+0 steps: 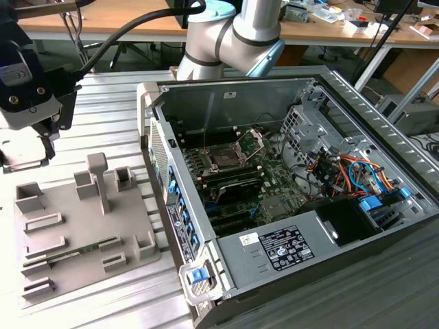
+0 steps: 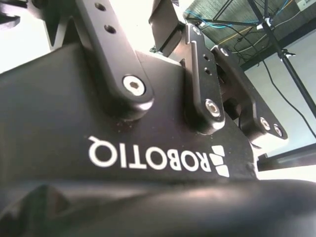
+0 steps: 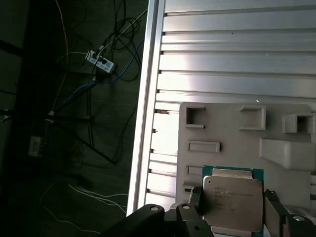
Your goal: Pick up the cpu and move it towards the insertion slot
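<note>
Cpu (image 3: 232, 190) gripped by end effector (image 3: 233, 203), one edge cropped.

Even light in the exterior view, white glare (second wrist view), first wrist view half-dark

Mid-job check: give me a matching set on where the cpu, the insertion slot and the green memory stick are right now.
Things:
1. cpu
2. insertion slot
3. green memory stick

Places:
A. lying on the grey tray, at the exterior view's left of the case
B. held in the claw, above the tray
C. inside the open computer case, with its metal bracket raised

Pairs: 1-B, 2-C, 3-A
</note>
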